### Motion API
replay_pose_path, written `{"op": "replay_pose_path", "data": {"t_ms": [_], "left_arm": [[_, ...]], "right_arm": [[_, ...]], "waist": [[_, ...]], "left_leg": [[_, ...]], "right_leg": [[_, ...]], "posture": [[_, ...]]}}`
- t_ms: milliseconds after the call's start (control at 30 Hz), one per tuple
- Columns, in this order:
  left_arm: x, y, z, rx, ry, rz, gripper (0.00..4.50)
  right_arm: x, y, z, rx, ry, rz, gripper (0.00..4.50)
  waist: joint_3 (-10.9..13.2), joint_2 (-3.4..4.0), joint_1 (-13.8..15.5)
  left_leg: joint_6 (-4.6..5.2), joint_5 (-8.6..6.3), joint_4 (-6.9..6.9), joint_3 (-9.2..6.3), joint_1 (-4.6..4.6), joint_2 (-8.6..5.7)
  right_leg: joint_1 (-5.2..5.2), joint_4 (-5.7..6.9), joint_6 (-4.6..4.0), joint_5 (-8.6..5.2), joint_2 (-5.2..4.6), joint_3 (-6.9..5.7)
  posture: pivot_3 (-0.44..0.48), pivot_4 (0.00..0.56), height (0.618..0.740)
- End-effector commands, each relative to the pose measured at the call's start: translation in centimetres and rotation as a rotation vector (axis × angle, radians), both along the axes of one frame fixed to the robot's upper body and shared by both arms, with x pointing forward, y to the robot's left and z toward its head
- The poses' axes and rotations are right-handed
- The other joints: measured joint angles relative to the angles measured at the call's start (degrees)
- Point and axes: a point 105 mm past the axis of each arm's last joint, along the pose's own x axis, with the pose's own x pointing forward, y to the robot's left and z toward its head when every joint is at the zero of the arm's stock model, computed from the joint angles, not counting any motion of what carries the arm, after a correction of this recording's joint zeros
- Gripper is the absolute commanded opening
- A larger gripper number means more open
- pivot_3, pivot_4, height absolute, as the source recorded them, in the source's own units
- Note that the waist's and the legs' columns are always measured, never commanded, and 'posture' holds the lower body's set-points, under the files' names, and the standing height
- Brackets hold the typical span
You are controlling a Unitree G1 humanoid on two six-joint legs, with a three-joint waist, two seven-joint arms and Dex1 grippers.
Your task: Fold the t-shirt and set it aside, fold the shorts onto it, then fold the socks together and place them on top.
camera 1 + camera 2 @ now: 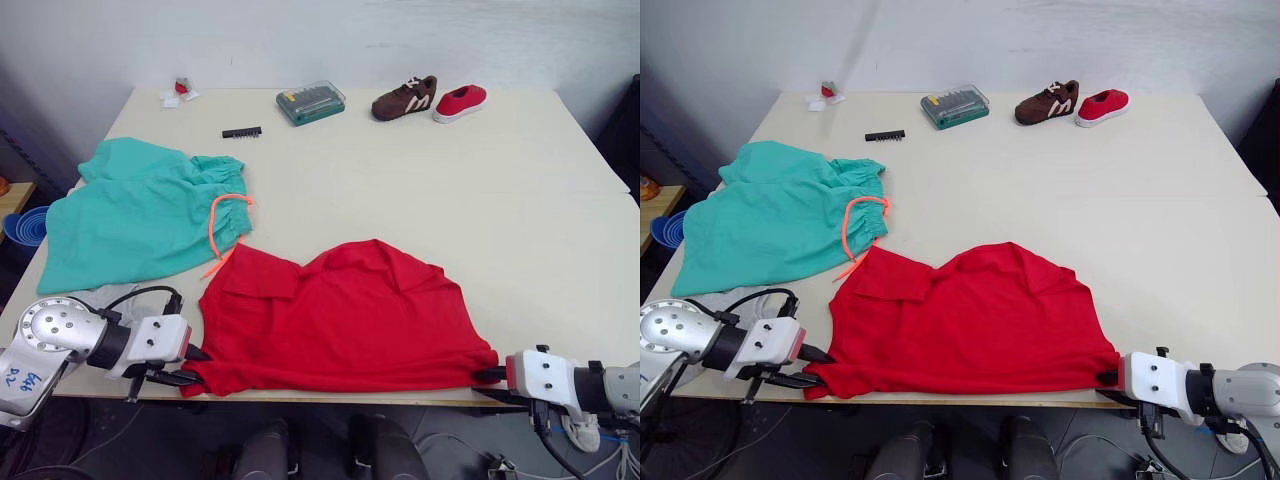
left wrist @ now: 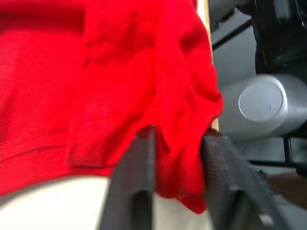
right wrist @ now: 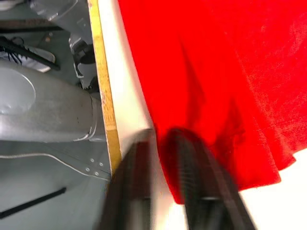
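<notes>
Red t-shirt being let go at both near corners on the worktop (image 1: 560, 230).

The left pincer (image 1: 190, 365) is seen opening at the near left corner of the t-shirt (image 1: 340, 315), cloth bunched between its fingers (image 2: 139, 182). Beyond it, the shorts (image 1: 140, 215) are spread flat, just touching the t-shirt. The right pincer (image 1: 490, 378) is nearly closed around the near right corner at the worktop edge.
</notes>
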Motion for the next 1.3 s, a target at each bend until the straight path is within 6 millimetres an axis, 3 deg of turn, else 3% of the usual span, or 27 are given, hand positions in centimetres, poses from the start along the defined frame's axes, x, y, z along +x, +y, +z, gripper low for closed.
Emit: {"op": "replay_pose_path", "data": {"t_ms": [33, 67, 367, 467, 633, 833, 1067, 1200, 1300], "left_arm": [[-0.1, 0.3, 2.6, -0.04, 0.061, 0.037, 2.35], [-0.1, 0.3, 3.2, -0.062, 0.09, 0.05, 2.35], [2.0, 0.6, 5.8, -0.15, 0.12, 0.148, 2.35], [3.7, 0.8, 5.4, -0.127, 0.056, 0.187, 2.35], [9.5, -0.8, 4.1, -0.131, -0.167, 0.251, 2.35], [12.4, -3.3, 2.3, -0.095, -0.28, 0.172, 2.35], [13.0, -3.7, 0.6, -0.016, -0.296, 0.066, 2.35], [12.7, -4.1, 0.4, -0.031, -0.26, 0.034, 2.35], [12.5, -4.6, 0.7, -0.07, -0.255, 0.026, 2.35]], "right_arm": [[0.3, 0.5, 2.5, 0.103, -0.01, -0.033, 2.35], [0.2, 0.7, 3.0, 0.136, 0.011, -0.04, 2.63], [2.2, 1.9, 6.8, 0.351, 0.027, -0.153, 2.63], [3.6, 2.1, 6.9, 0.342, -0.012, -0.199, 2.63], [8.2, 3.0, 7.0, 0.297, -0.159, -0.306, 2.63], [11.4, 3.9, 5.7, 0.179, -0.262, -0.346, 2.63], [12.9, 5.1, 5.2, 0.135, -0.306, -0.301, 2.63], [12.4, 7.1, 6.1, 0.167, -0.307, -0.195, 2.63], [11.9, 7.9, 5.6, 0.091, -0.349, -0.103, 2.63]], "waist": [[0.0, -0.03, 0.0], [0.0, -0.04, -0.1], [0.1, -0.08, -0.3], [0.1, -0.08, -0.3], [0.1, -0.13, -0.3], [0.1, -0.19, -0.7], [0.1, -0.2, -1.0], [0.1, -0.2, -1.0], [0.1, -0.2, -1.0]], "left_leg": [[-0.01, 0.01, 0.01, -0.01, 0.0, 0.0], [-0.01, 0.01, 0.01, 0.0, -0.01, 0.0], [0.0, 0.06, 0.04, -0.05, 0.0, 0.0], [-0.08, 0.06, 0.01, -0.05, -0.01, -0.01], [-0.22, 0.25, 0.2, -0.03, -0.06, -0.05], [-0.01, 0.38, 0.43, 0.05, -0.41, -0.05], [0.16, 0.49, 0.93, 0.15, -0.95, -0.05], [0.2, 0.53, 0.98, 0.16, -0.92, -0.04], [0.2, 0.56, 0.99, 0.15, -0.9, -0.04]], "right_leg": [[-0.01, 0.01, 0.0, 0.0, 0.0, 0.0], [-0.01, 0.01, 0.0, 0.0, 0.0, 0.0], [0.01, 0.04, -0.01, 0.0, 0.0, 0.0], [-0.01, 0.02, -0.01, 0.0, 0.0, 0.0], [-0.03, 0.16, 0.0, 0.03, 0.0, 0.0], [-0.28, 0.3, 0.02, 0.11, 0.0, -0.03], [-0.68, 0.53, 0.15, 0.18, 0.05, -0.05], [-0.68, 0.65, 0.11, 0.32, 0.02, 0.0], [-0.7, 0.76, 0.09, 0.34, -0.01, 0.01]], "posture": [[0.0, 0.15, 0.74], [0.0, 0.15, 0.74], [0.0, 0.15, 0.74], [0.0, 0.15, 0.74], [0.0, 0.15, 0.74], [0.0, 0.15, 0.74], [0.0, 0.15, 0.74], [0.0, 0.15, 0.74], [0.0, 0.15, 0.74]]}}
